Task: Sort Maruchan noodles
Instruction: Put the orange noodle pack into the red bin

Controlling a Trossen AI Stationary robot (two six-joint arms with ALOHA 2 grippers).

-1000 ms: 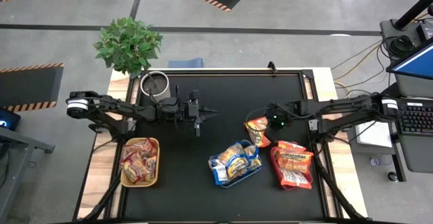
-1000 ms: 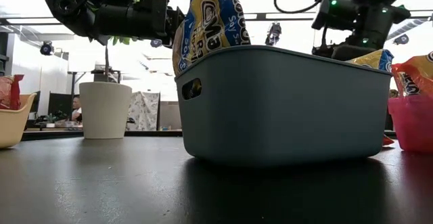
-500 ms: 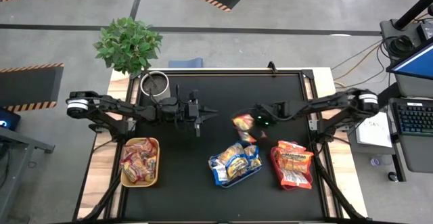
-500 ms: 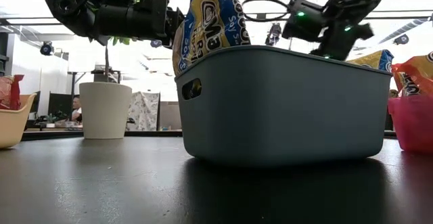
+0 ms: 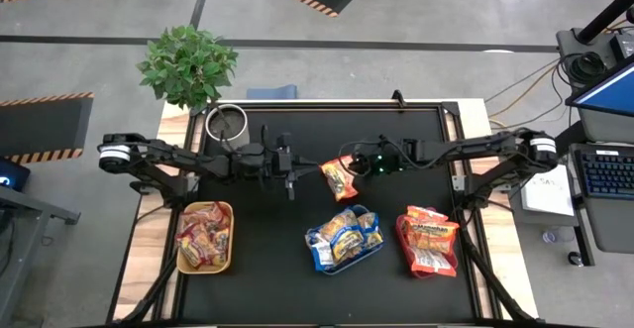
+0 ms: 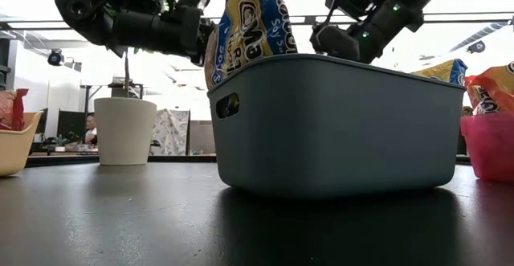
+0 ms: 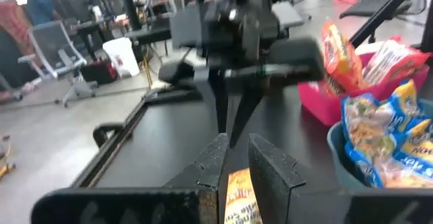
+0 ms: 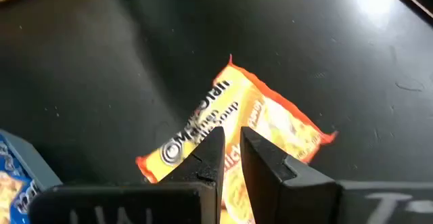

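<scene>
1. My right gripper (image 5: 349,172) is just above one orange noodle packet (image 5: 338,178), which lies below my fingertips on the black table (image 5: 297,259), on the potted-plant side of the blue bin (image 5: 344,259).
2. From my right wrist I see that packet (image 8: 237,141) lying beneath my two dark fingers (image 8: 210,158), with only a narrow slit between them; it spreads out beyond the tips, tilted, its lettering running at a slant.
3. My left gripper (image 5: 297,165) hovers just beside the same packet, on the side away from my right gripper, tips pointing at it. Its fingers (image 7: 215,166) stand close together with a thin gap, holding nothing; whether they touch the packet I cannot tell.
4. The blue bin holds a heap of blue-and-yellow packets (image 5: 342,237); in the low view one of them (image 6: 245,21) stands up above the bin's rim (image 6: 337,61).
5. Just beside the blue bin, on my right arm's side, the pink bin (image 5: 405,254) is filled with red-orange packets (image 5: 430,239).
6. Well apart from the blue bin, on my left arm's side of the table, the yellow bin (image 5: 227,237) holds its own pile of packets (image 5: 200,241).
7. The plant's white pot (image 5: 226,123) stands at the table's far corner, well apart from the blue bin.
</scene>
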